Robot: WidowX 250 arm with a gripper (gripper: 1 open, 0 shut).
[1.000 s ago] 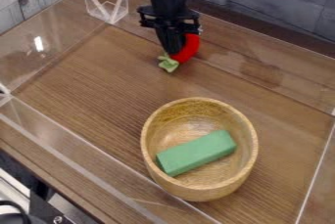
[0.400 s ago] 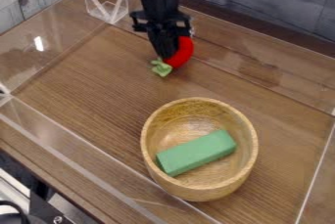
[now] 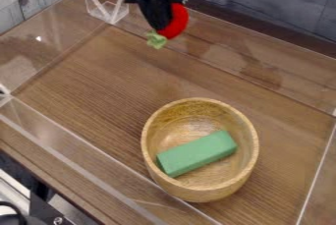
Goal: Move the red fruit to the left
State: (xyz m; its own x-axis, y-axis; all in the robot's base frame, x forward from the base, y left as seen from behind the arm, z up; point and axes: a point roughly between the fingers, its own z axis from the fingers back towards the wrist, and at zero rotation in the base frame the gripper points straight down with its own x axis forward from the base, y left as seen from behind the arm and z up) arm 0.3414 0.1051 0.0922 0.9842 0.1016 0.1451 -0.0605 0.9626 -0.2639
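The glossy red toy fruit with the pale green leafy stem (image 3: 174, 23) has moved up the view since the earlier frame, toward twelve o'clock, and the black metal tool (image 3: 161, 7) has gone the same way with it. The fruit's stem end points down toward about seven o'clock and the red body runs up from it toward about one o'clock, so the long axis lies roughly along a line from seven to one. The upper part of the body is hidden by the tool, so the full outline cannot be told. The fruit sits at the lower end of the tool, its visible red part showing toward four o'clock of the fingers and the green stem coming out below them. The tool is closed on the fruit, gripping it. The fruit is bright red and smooth, slightly blurred, with the stem a light, almost minty green. It is near the twelve o'clock edge of the brown wooden bench (image 3: 79, 96), whether touching the surface or above it I cannot tell. Well apart from it, toward five o'clock, stands a round pale wooden bowl (image 3: 164, 136), with a green rectangular block (image 3: 197, 153) lying inside, its long axis running from about eight o'clock to two.
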